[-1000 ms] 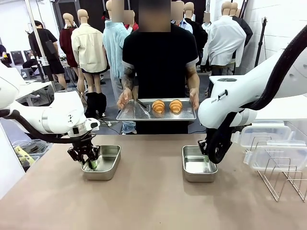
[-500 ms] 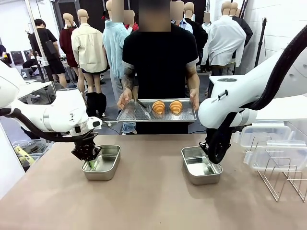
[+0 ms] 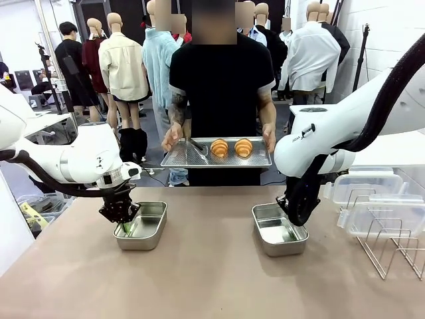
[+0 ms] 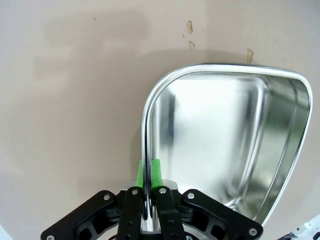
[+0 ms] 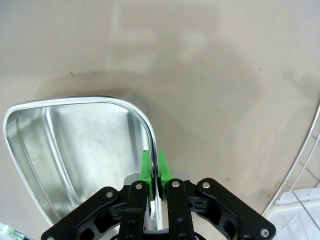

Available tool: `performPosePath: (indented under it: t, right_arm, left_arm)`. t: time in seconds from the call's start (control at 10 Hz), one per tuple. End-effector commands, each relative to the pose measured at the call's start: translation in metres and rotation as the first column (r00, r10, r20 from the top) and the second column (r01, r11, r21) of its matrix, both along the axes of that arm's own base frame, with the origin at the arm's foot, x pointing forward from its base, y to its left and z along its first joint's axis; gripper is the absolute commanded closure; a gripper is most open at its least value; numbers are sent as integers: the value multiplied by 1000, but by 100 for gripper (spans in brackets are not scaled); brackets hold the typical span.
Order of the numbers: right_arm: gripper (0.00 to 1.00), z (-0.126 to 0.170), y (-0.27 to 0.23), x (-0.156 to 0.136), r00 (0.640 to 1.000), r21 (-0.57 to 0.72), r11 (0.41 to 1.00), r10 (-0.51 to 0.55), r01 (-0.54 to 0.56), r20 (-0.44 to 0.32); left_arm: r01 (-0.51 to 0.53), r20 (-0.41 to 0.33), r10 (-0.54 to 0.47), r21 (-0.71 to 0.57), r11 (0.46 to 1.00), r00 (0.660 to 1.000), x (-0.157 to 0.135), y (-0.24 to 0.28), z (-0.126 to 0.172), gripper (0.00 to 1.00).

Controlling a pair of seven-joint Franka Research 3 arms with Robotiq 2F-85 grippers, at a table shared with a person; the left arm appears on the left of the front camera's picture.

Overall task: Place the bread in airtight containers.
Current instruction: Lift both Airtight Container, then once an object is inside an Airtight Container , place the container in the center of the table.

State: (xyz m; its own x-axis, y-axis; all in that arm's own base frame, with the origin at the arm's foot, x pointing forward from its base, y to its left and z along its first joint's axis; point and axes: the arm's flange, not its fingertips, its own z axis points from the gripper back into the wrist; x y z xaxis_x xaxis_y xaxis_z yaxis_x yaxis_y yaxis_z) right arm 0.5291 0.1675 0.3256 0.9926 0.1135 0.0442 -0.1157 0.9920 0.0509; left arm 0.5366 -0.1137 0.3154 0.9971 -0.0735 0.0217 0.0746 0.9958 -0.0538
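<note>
1. Left gripper (image 3: 125,222) (image 4: 149,172): jaws clamped on the long side rim of the left container (image 3: 145,229) (image 4: 215,125). One green pad (image 4: 156,170) sits inside the wall and the other outside, with the rim pinched between them.
2. Left container: a stainless pan with rounded corners, on the table (image 3: 212,279) at the left. The left wrist view shows bare steel on the floor and walls. A few small pale flecks lie on the table just past its far corner.
3. Centre, far side: a person holds a perforated steel tray (image 3: 189,160) above the table edge, with a hand (image 3: 171,138) at each end.
4. The bread (image 3: 219,147): two croissant-shaped rolls side by side on that tray, right of its middle and well apart from both pans. Tongs (image 3: 198,147) lie on the tray just left of them.
5. Right container (image 3: 277,232) (image 5: 65,145): the same type of pan, right of centre on the table and skewed slightly to the table edge. Its interior is bare steel. Can't tell whether it is fully flat on the table.
6. Right gripper (image 3: 299,222) (image 5: 155,167): jaws closed on that pan's side rim, green pads (image 5: 145,167) either side of the wall.
7. Far right: clear plastic lids with clips, standing in a wire rack (image 3: 388,246).
</note>
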Motion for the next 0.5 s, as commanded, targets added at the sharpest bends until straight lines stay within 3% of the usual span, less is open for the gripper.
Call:
performPosePath:
  t: [0.0, 0.4]
  right_arm:
    - [100, -2, 0, -1, 1000, 14, 1000, 0, 0, 16]
    - [100, -2, 0, -1, 1000, 14, 1000, 0, 0, 16]
  left_arm:
    - [2, 1, -2, 1, 1000, 1000, 0, 0, 0, 100]
    - [2, 1, -2, 1, 1000, 1000, 0, 0, 0, 100]
